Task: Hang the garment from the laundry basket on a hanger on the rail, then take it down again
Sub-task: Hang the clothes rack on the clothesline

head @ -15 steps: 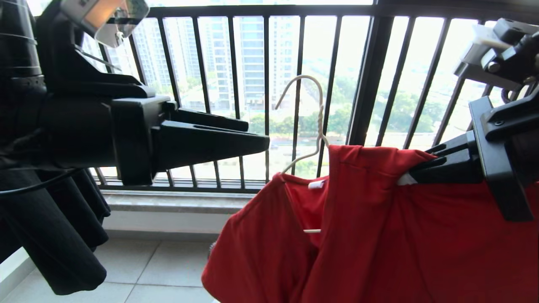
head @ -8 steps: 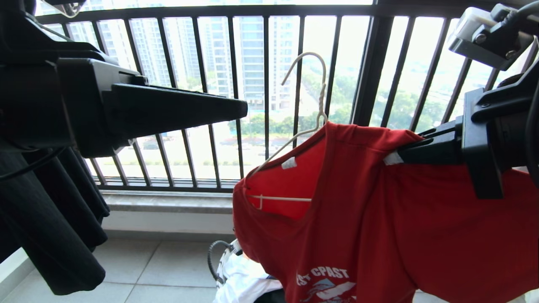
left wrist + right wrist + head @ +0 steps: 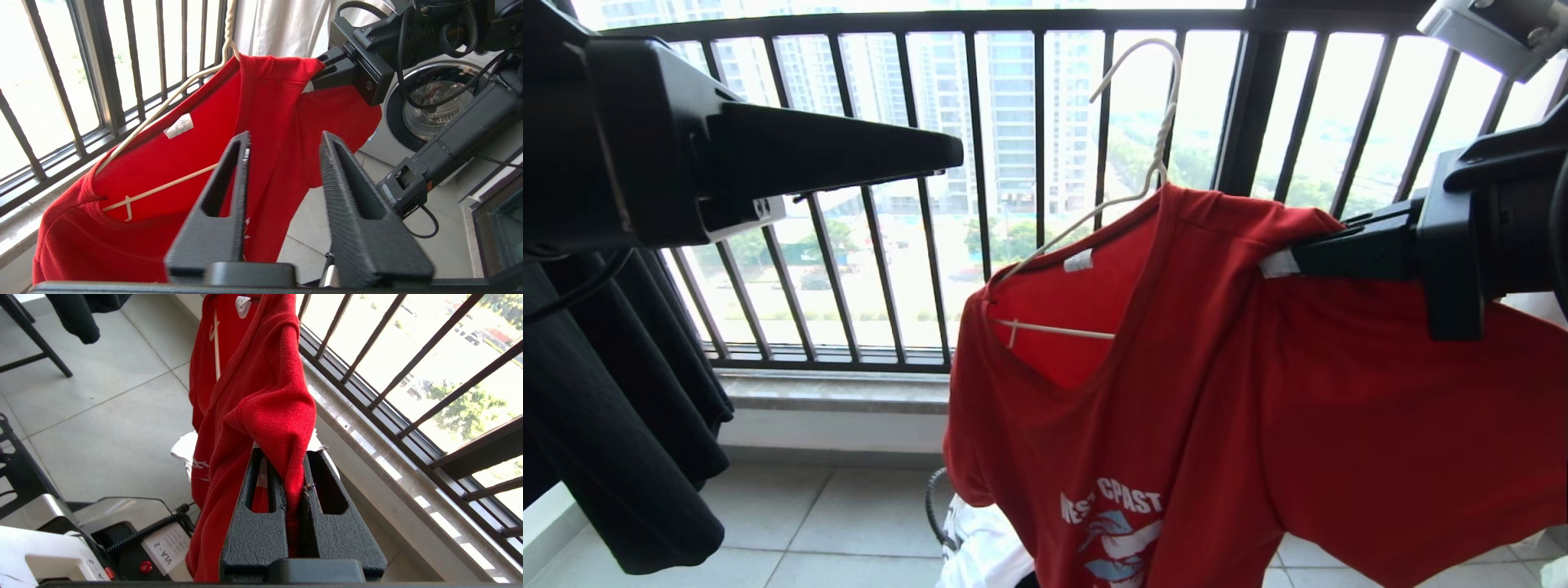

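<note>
I see the right gripper (image 3: 1278, 263), frame right, pinching the garment (image 3: 1217, 408) on the hanger (image 3: 1143, 114); left gripper (image 3: 284, 141), upper left, spread, empty.

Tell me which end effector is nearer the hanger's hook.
Right. The right end effector is clamped on the red T-shirt beside the hanger; the left end effector hangs apart, touching nothing.

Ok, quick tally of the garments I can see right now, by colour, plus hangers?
Red: 1, the T-shirt, on the wire hanger and pinched at one shoulder by the right gripper
Black: 1, a garment hanging at the left
White: 1, a garment low under the red one
Wire hanger: 1
Total: 3 garments, 1 hanger
</note>
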Motion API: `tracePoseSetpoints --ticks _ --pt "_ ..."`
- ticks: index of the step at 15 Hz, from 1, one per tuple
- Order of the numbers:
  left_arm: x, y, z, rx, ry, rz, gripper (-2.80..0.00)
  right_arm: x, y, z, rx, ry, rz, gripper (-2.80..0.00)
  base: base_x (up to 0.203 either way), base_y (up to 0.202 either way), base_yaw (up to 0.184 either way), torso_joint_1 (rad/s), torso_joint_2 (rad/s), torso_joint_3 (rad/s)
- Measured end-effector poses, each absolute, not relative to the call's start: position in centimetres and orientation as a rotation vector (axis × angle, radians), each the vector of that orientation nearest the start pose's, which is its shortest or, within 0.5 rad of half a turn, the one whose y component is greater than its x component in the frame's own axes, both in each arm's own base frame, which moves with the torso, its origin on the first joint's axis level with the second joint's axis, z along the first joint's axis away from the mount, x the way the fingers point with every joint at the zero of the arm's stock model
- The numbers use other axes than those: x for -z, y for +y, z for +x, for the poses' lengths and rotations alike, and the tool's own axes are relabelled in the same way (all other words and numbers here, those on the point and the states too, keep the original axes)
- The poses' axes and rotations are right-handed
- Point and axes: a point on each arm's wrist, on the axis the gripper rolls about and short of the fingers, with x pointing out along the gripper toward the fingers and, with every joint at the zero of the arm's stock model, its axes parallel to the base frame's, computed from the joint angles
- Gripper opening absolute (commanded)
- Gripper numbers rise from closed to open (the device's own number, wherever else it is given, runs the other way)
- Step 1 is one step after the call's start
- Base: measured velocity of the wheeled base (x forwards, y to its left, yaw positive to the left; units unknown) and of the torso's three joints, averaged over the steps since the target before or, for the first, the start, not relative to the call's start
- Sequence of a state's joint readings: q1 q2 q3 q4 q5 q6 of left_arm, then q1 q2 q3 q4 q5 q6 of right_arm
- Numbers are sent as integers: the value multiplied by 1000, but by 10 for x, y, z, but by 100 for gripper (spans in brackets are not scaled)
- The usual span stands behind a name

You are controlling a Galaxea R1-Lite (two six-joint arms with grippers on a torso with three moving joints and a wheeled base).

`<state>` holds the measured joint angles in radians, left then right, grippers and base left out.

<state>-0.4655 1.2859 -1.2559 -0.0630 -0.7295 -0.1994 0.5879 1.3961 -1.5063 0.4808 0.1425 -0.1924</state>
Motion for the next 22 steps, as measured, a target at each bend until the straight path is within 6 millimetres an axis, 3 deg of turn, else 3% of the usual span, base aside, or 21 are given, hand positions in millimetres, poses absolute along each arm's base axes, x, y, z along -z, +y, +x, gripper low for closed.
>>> tracePoseSetpoints --ticks 5,10,15,22 --pt "-355 -92 152 1144 99 -183 -280 -355 114 172 -645 224 -187 -280 0 0 0 0 0 0" --pt "-337 -72 141 976 119 -195 -280 -359 89 163 -523 210 -113 -280 0 0 0 0 0 0" --pt "-331 -47 127 778 78 -202 -280 -369 59 131 -440 151 -63 -280 0 0 0 0 0 0" --pt "-326 -55 145 796 131 -208 -280 -368 40 97 -371 97 -24 -280 0 0 0 0 0 0"
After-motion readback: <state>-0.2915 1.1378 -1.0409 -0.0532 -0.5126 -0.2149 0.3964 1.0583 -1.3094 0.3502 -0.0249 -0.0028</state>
